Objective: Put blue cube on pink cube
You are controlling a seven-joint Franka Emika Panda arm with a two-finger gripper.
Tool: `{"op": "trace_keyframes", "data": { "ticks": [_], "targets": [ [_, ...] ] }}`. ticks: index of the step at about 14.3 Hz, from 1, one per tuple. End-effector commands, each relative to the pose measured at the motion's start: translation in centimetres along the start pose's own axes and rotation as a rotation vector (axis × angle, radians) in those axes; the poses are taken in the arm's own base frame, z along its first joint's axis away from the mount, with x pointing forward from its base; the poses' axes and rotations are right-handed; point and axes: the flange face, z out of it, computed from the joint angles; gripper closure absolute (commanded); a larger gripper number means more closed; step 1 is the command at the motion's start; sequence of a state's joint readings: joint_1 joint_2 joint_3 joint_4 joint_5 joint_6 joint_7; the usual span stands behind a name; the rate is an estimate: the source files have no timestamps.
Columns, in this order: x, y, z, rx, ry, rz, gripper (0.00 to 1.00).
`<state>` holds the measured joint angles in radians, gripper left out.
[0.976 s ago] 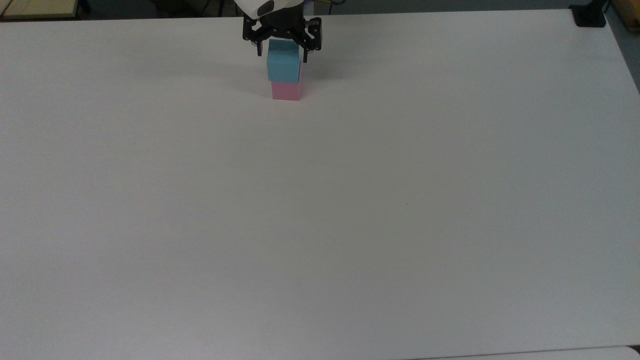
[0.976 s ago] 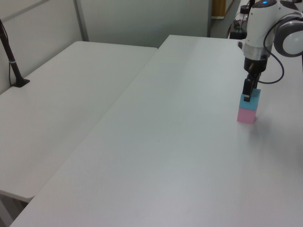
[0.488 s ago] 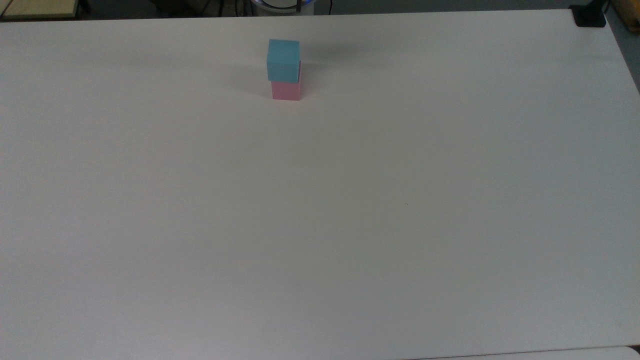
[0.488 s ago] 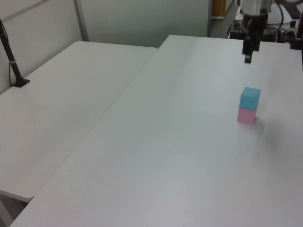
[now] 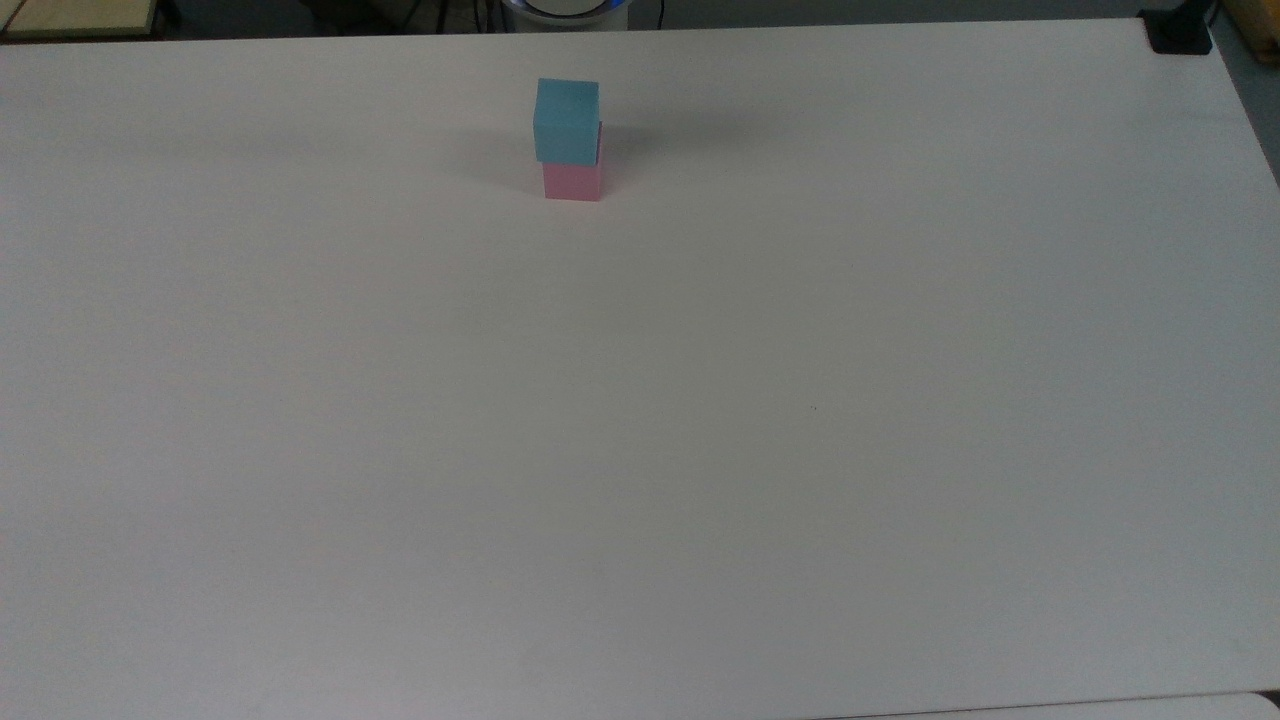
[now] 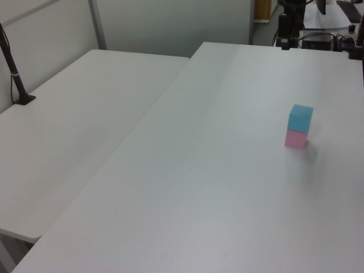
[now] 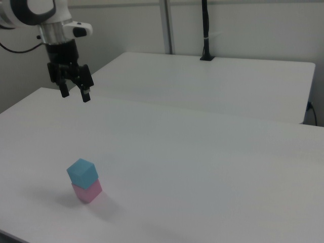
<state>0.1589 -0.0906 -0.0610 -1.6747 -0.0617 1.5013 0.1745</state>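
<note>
While the jaws hang open and empty, the blue cube (image 7: 82, 172) tops the pink cube (image 7: 88, 192) on the white table (image 7: 202, 162).

— Bright or dim?
— Evenly lit, soft and diffuse across the white table (image 5: 700, 420); no glare, no hard highlights.
— Shadows?
— Faint, blurred patches beside the stacked blue cube (image 5: 567, 120) and pink cube (image 5: 572, 181), spreading left and right in the top view. Slight grain throughout.

No text, label, brand, number or sign can be read on anything in these views.
</note>
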Motion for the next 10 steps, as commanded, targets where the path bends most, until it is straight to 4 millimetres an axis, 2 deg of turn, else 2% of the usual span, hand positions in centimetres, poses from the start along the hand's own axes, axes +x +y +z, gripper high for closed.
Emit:
{"op": "trace_keyframes", "data": {
  "ticks": [1,3,4,6,10],
  "targets": [
    [2.2,0.0,0.1,0.009,-0.024,-0.037,0.00],
    [5.0,-0.2,-0.7,0.009,0.006,-0.025,0.00],
    [5.5,-0.1,-0.3,0.005,0.002,-0.024,0.00],
    [5.9,0.0,-0.6,0.008,0.035,-0.043,0.00],
    [5.4,0.1,-1.1,0.015,0.039,-0.052,0.00]
  ]
}}
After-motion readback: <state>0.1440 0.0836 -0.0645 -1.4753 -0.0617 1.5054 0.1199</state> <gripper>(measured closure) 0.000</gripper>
